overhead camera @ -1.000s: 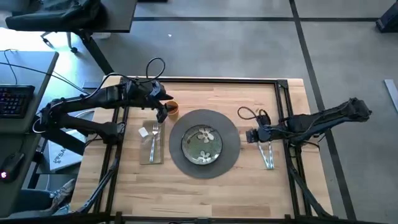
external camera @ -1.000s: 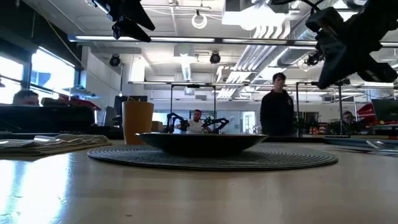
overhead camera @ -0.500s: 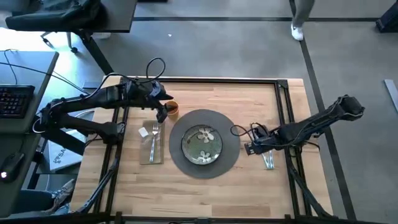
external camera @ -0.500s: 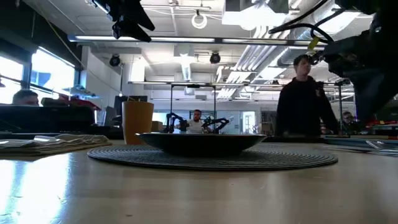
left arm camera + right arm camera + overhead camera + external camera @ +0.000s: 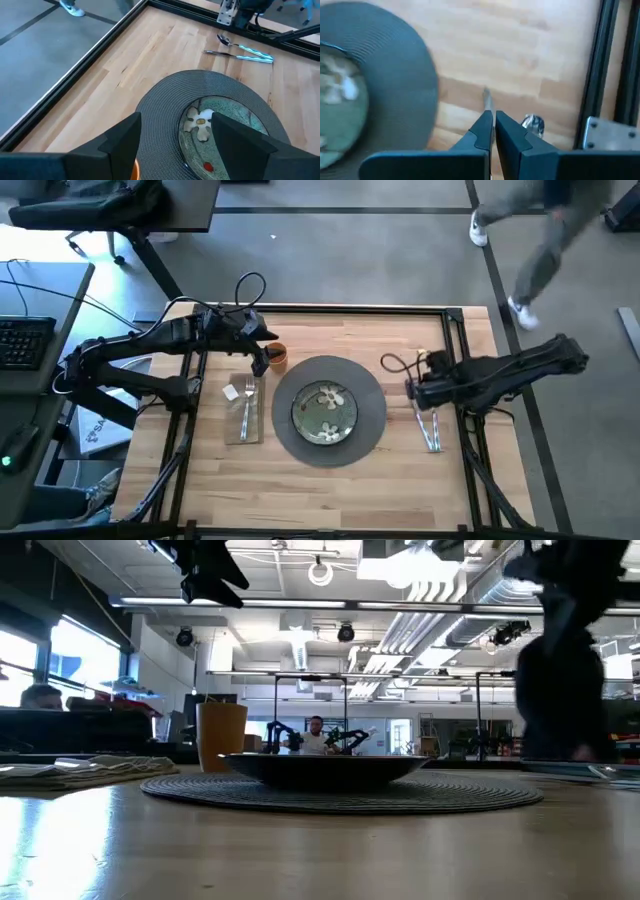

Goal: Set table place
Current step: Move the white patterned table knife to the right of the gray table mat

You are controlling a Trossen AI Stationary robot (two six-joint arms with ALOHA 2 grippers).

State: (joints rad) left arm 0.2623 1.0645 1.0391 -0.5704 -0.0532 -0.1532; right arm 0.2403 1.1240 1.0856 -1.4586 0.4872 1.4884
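Observation:
On the table (image 5: 330,480) lies a round dark-grey placemat (image 5: 372,392) with a green flowered plate (image 5: 325,413) on it. An orange cup (image 5: 276,357) stands at the mat's far left. Left of the mat a fork (image 5: 248,395) lies on a beige napkin (image 5: 243,423). A knife (image 5: 240,56) and a spoon (image 5: 235,44) lie side by side right of the mat. My left gripper (image 5: 177,137) hangs open above the cup. My right gripper (image 5: 493,125) is slightly open, just beyond the far ends of the knife and spoon.
A black metal frame (image 5: 455,340) edges the table. A person (image 5: 540,250) walks on the floor beyond the far right corner. A grey desk with a keyboard (image 5: 25,340) stands to the left. Bare wood lies along the near edge.
My right gripper went toward the table's near edge over the knife and spoon, then came back toward the far edge. A person has walked past the far side of the table toward the right.

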